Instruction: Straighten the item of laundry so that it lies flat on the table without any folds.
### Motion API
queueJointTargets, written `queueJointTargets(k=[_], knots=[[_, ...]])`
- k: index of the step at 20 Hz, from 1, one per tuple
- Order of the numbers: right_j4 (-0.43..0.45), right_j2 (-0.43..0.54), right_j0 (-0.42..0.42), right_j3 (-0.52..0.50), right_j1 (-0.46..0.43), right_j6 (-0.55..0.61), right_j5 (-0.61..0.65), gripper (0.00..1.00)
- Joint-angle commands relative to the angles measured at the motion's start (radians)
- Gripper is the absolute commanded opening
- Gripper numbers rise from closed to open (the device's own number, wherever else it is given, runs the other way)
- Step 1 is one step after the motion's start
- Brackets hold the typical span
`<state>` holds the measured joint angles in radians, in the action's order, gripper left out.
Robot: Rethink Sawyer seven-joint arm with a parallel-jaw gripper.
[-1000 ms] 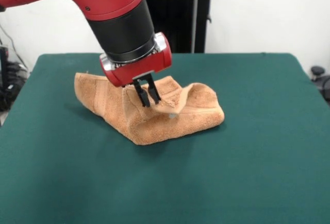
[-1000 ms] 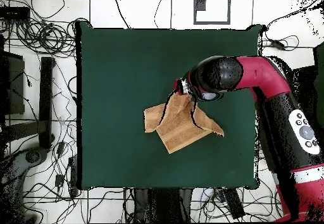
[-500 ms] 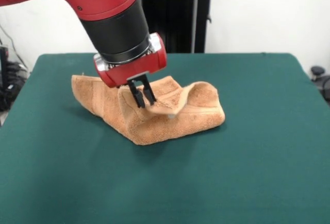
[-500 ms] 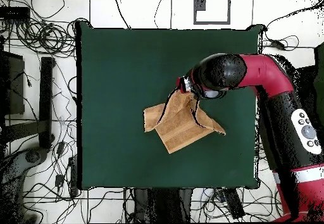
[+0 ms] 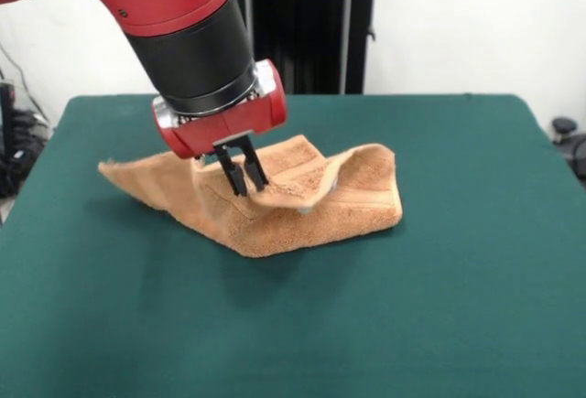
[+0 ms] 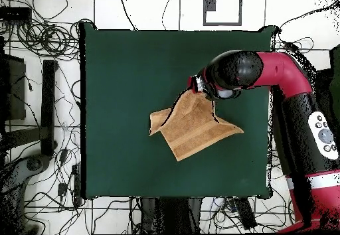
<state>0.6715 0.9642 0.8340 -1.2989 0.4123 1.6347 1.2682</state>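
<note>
Front view: gripper (image 5: pixel 243 177) pinched shut on raised towel (image 5: pixel 275 199) fold; rest of cloth trailing below and either side across table (image 5: pixel 439 279).

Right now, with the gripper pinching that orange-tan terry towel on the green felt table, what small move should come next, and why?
Probably keep drawing the pinched edge outward toward the front view's left, staying raised. The gripper is shut on the orange-tan terry towel, whose right part stands up in a humped fold while its left corner lies stretched thin on the green felt table. More pull should flatten that hump.
</note>
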Motion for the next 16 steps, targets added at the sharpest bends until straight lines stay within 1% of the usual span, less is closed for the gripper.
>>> queueJointTargets(k=[1, 8, 16], knots=[[-0.003, -0.023, -0.066, 0.057, -0.046, -0.366, 0.11, 0.0], [0.003, -0.019, -0.065, 0.057, -0.05, -0.367, 0.103, 0.0], [0.009, -0.014, -0.052, 0.033, -0.048, -0.361, 0.066, 0.0]])
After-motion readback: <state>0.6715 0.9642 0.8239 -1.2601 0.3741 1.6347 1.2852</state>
